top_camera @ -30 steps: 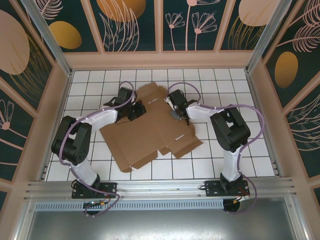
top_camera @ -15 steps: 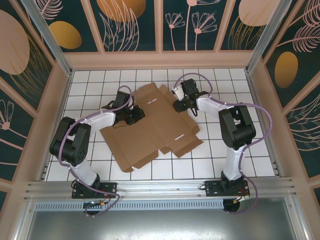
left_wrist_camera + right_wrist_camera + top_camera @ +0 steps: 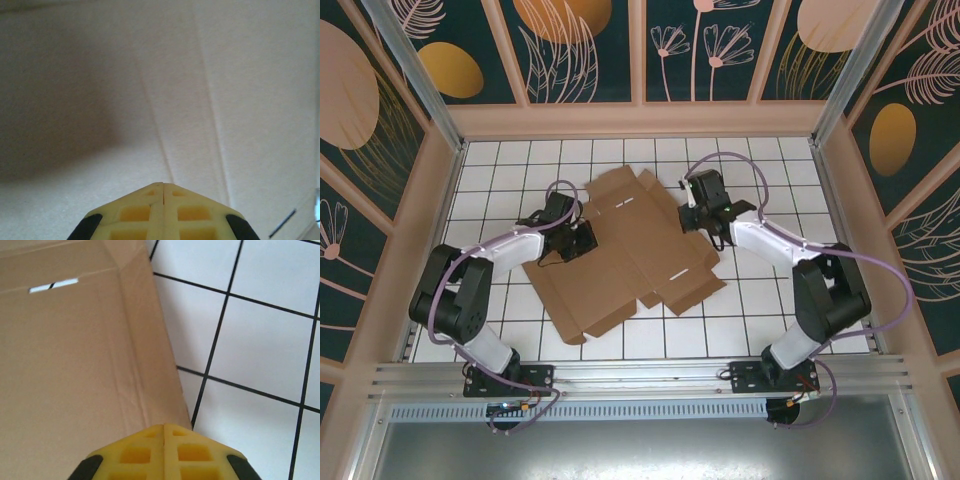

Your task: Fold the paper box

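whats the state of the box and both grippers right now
paper box: unfolded, lying flat with its flaps spread
left gripper: shut, nothing held, tip close over the cardboard
right gripper: shut, nothing held, tip at the box's edge

In the top view the left end effector [image 3: 576,238] sits over the box [image 3: 630,255]. Its own body covers its tips and the cardboard beneath, so contact cannot be told. The right end effector [image 3: 694,214], at the box's far right edge, is too small to show its finger spacing.

In the left wrist view the cardboard is blurred at close range and runs off every edge. The left fingers [image 3: 145,214] are cropped by the bottom edge. A dark line [image 3: 283,223] at lower right is too blurred to identify.

In the right wrist view the box is cut off at the left, top and bottom. The right fingers [image 3: 142,455] are cropped below, and the tabletop [image 3: 260,340] runs off to the right.
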`<state>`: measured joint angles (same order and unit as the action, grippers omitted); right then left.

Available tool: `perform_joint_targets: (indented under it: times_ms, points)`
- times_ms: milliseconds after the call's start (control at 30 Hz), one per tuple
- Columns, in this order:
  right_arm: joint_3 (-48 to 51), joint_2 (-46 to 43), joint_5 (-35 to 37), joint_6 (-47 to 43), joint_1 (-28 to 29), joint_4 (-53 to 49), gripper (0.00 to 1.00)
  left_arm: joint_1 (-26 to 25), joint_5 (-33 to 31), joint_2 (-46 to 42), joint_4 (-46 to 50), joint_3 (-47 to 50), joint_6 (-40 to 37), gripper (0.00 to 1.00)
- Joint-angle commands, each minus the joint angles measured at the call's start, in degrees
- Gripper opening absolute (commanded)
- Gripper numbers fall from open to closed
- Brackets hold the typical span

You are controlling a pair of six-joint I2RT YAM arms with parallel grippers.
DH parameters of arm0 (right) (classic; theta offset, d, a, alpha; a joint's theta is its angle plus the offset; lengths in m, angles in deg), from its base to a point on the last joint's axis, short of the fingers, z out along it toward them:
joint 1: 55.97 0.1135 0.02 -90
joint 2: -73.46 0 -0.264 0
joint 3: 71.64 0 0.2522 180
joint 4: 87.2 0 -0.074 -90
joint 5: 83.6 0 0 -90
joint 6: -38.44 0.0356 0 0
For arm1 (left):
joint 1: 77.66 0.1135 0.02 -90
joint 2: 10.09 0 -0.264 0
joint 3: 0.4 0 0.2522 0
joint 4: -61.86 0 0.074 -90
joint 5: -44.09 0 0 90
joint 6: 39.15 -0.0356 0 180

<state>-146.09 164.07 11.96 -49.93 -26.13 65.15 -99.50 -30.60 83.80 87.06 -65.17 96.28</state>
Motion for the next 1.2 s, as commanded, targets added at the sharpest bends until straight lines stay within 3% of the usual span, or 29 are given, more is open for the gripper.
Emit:
perform_joint_targets:
  times_ms: [0,133,267,367,433,667,1000,1167]
  points:
    - [4.1,-1.7,-1.7,5.6,1.2,-0.6,0.00,0.4,-0.6,1.0,0.8,1.0,-0.1,0.00]
    - [8.5,-4.6,-4.1,6.1,-0.5,3.4,0.00,0.3,0.0,1.4,0.0,1.8,0.1,0.00]
    - [4.1,-0.8,-5.2,4.3,-5.3,2.6,0.44,0.4,-1.5,1.6,0.3,1.7,-0.7,0.00]
    - [-0.4,5.3,-14.2,1.5,-8.7,1.8,0.58,0.4,-1.1,2.2,0.1,1.6,-0.9,0.00]
    - [-2.1,8.6,-17.5,-0.2,-10.0,1.9,0.61,0.4,0.6,2.0,-1.4,2.2,-0.8,0.00]
    - [-6.9,17.2,-24.3,-4.9,-11.1,-0.7,0.60,0.4,2.8,1.3,-3.2,3.0,-0.4,0.00]
    - [-12.2,20.8,-18.8,-7.4,-9.7,-2.2,0.25,0.1,9.4,2.8,-9.7,8.0,3.7,0.00]
    - [-16.1,21.5,-21.5,-11.5,-9.0,-2.6,0.21,-3.5,11.9,4.0,-10.7,6.8,4.6,0.00]
